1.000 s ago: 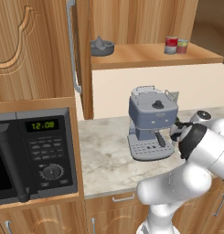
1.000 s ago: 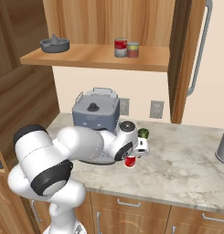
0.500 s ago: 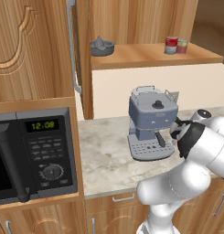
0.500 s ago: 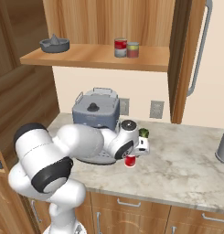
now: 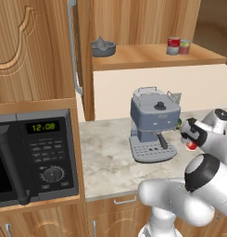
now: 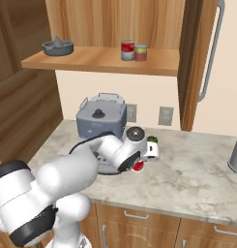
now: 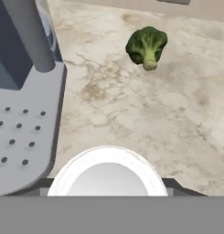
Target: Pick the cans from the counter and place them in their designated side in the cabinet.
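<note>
Red can (image 6: pixel 137 167) sits gripped in the pincer (image 6: pixel 139 164) just above the surface (image 6: pixel 197 169), coffee machine (image 7: pixel 22 91) at nine o'clock; swinging leftward could knock it loose.

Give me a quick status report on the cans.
End effector holding red can just above counter. Two cans on cabinet shelf. Broccoli, coffee machine close by.

Counter (image 7: pixel 145 114) beige, grey-veined; broccoli (image 7: pixel 146 45) dark green (paler stalk); coffee machine (image 5: pixel 153 122) blue-grey; can (image 6: pixel 137 167) red.
</note>
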